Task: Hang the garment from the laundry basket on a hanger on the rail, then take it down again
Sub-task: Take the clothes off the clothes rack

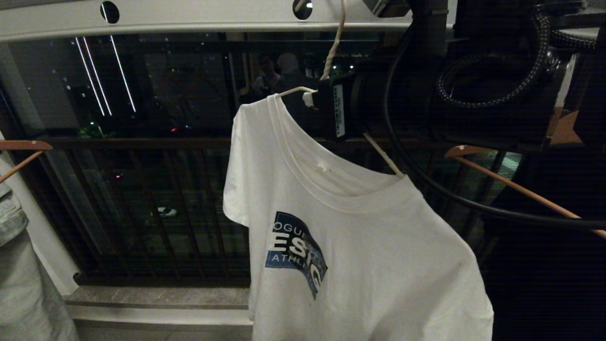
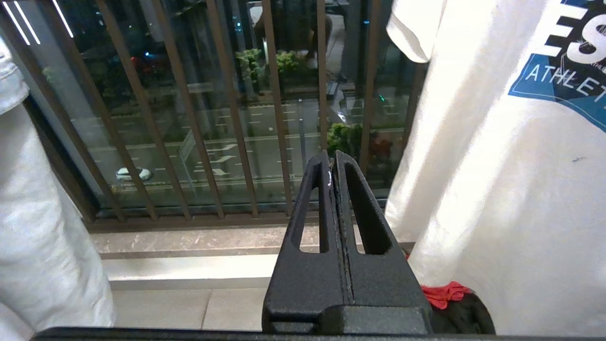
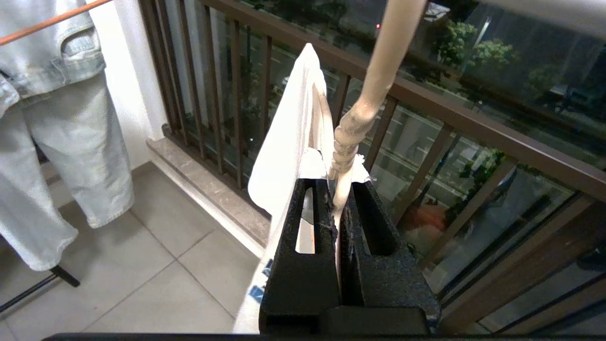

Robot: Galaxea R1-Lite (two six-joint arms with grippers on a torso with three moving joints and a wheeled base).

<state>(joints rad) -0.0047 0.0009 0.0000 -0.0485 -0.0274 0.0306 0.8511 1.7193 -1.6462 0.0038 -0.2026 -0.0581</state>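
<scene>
White cotton: the garment, short-sleeved T-shirt with blue chest graphic, draped on the hanger and hanging below the rail; collar tilted, one shoulder raised toward the rail, the other lower.

Thin white wire: the hanger, twisted neck rising from the collar, hook stem reaching up to the rail beside a round black hole; whether hooked over the rail, not visible.

Pale grey metal: the rail, flat beam running above the garment, round black holes along it.

Black, textured: right gripper, just under the rail at the hanger's neck, jaws pinched narrow on the twisted wire, garment collar clear below the fingers.

Black, textured: left gripper, low beside the garment's hem, well below the rail, jaws pressed together, empty.

Dark brown: balustrade of vertical bars behind the garment, stone sill at its foot.

Brown wood: two hangers, one beside the garment under the right arm, one further along the rail on the other side.

Pale blue denim: a garment hanging under that far wooden hanger, well apart from the T-shirt.

Red and black fabric: low behind the T-shirt's hem, near the left gripper.
</scene>
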